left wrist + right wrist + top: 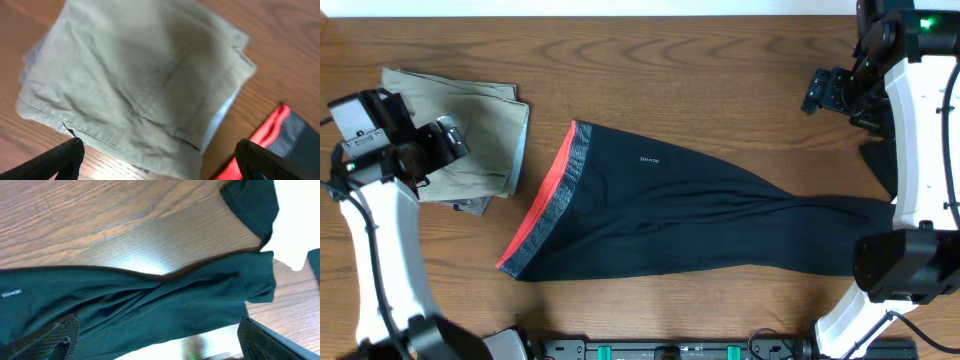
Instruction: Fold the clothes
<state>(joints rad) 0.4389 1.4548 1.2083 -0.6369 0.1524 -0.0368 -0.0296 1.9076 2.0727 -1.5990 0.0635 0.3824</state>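
The black leggings (660, 215) lie flat on the table (700, 70), their long axis running side to side. The red-and-grey waistband (545, 205) lies just beyond the left gripper (455, 140), and the legs taper away to pass below the right gripper (820, 92). Both grippers are spread wide and hold nothing. Folded khaki trousers (470, 130) lie under the left one. The ankle ends are hidden behind the right arm. The tiny white logo (650, 160) is too small to read.
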